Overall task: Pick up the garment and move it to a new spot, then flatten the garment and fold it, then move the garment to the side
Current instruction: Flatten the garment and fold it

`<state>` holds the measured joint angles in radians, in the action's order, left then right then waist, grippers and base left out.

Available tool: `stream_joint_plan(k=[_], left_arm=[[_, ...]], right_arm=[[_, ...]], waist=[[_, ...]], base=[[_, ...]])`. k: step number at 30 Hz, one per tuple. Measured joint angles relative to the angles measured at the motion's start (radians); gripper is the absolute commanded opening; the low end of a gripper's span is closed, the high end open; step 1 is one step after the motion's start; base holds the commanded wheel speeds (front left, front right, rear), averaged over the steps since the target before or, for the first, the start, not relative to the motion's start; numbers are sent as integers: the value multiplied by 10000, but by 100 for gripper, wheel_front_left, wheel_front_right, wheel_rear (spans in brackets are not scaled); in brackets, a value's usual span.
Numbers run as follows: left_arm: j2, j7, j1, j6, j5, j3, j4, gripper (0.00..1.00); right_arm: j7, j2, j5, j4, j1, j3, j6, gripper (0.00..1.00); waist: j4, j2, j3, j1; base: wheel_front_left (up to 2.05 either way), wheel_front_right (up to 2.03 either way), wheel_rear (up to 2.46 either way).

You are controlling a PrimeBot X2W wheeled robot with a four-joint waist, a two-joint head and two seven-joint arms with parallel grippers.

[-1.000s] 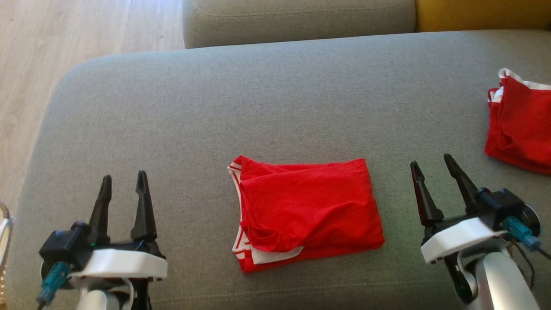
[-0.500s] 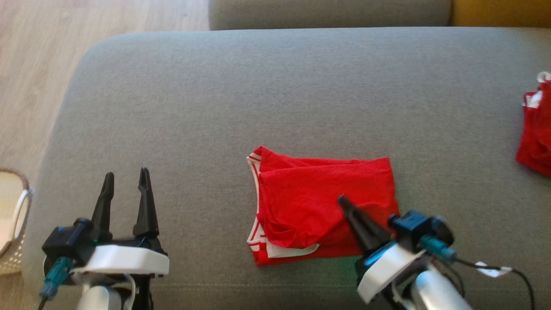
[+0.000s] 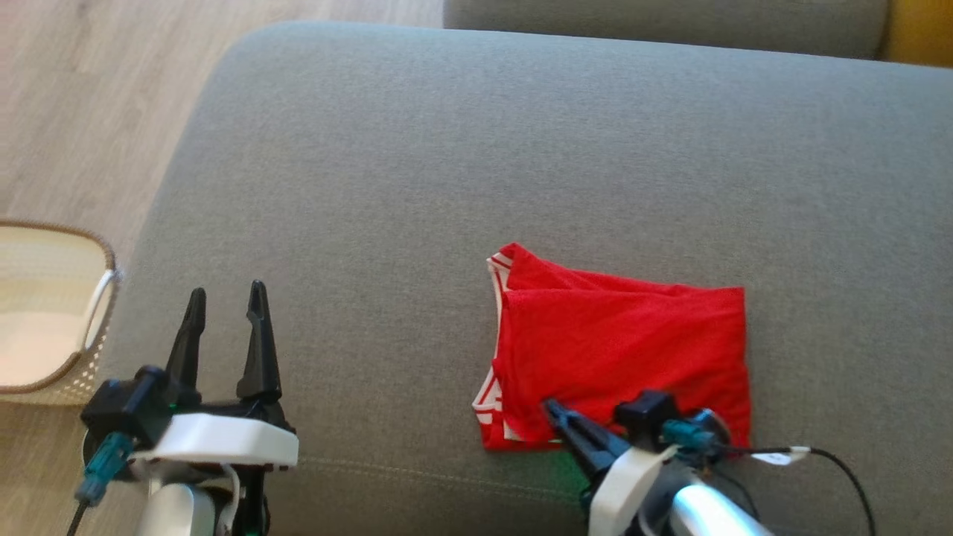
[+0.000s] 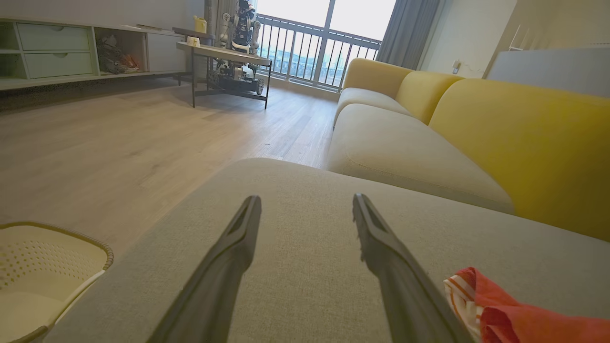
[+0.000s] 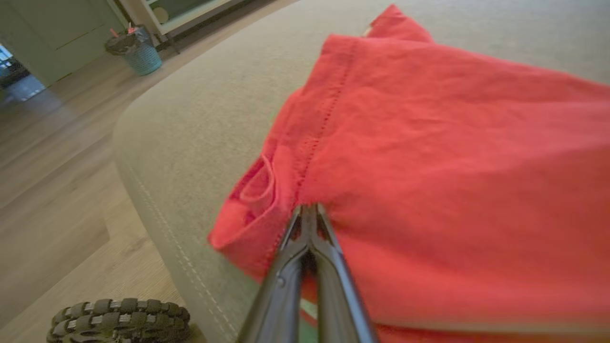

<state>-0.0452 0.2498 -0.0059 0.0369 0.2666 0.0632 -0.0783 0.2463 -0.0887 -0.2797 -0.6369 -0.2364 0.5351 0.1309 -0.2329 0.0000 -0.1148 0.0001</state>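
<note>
Contact is new: the right claw, spread a second ago, now rests shut on the folded red garment by its near edge, left claw spread, so the smoothing has likely started.

Head overhead, wrists low; all share garment.

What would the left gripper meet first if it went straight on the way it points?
The way looks free: the left gripper, jaws open, points over grey cushion, with the red garment off to its right. Depth is unclear; it might graze the cushion.
</note>
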Motion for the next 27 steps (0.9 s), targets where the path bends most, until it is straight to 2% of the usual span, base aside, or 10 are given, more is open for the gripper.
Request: stream_joint_plan(k=[5, 9, 11, 15, 19, 21, 22, 23, 25, 27], left_arm=[[0, 0, 9, 0, -4, -2, -25, 100], [0, 0, 35, 0, -13, -102, -36, 100], [0, 0, 47, 0, -13, -121, -35, 100], [0, 0, 98, 0, -13, -130, -27, 100], [0, 0, 213, 15, -12, -104, -15, 100], [0, 0, 211, 36, -12, -65, -13, 100], [0, 0, 211, 36, -12, -65, -13, 100], [2, 0, 199, 77, -12, -2, -17, 100], [0, 0, 180, 77, -12, 27, -19, 100], [0, 0, 173, 77, -12, 31, -29, 100]], right_arm=[[19, 130, -646, -301, -223, 1208, 2, 0], [19, 161, -1174, -163, -242, 1444, 0, 0], [19, 130, -1174, 123, -250, 936, 2, 0], [44, -12, -999, 711, -334, -1164, 2, 0], [54, -71, -29, 430, -352, -2667, 2, 0], [59, -25, 359, -128, -352, -2991, 2, 0], [59, -25, 359, -128, -352, -2991, 2, 0], [36, 77, 382, -796, -372, -3260, 2, 0], [4, 184, 339, -1377, -458, -3354, 2, 0], [21, 221, 303, -1588, -582, -3342, 2, 0]], waist=[[-204, 0, 60, 0], [-140, 0, 189, -1], [-69, 0, 232, -1], [123, 0, 297, 0], [300, 0, 299, -1], [341, 0, 231, 0], [341, 0, 231, 0], [378, 0, 171, 0], [408, 0, 104, -1], [427, 0, 86, 0]], base=[[0, 0, 0], [0, 0, 0], [0, 0, 0], [0, 0, 0], [0, 0, 0], [0, 0, 0], [0, 0, 0], [0, 0, 0], [0, 0, 0], [0, 0, 0]])
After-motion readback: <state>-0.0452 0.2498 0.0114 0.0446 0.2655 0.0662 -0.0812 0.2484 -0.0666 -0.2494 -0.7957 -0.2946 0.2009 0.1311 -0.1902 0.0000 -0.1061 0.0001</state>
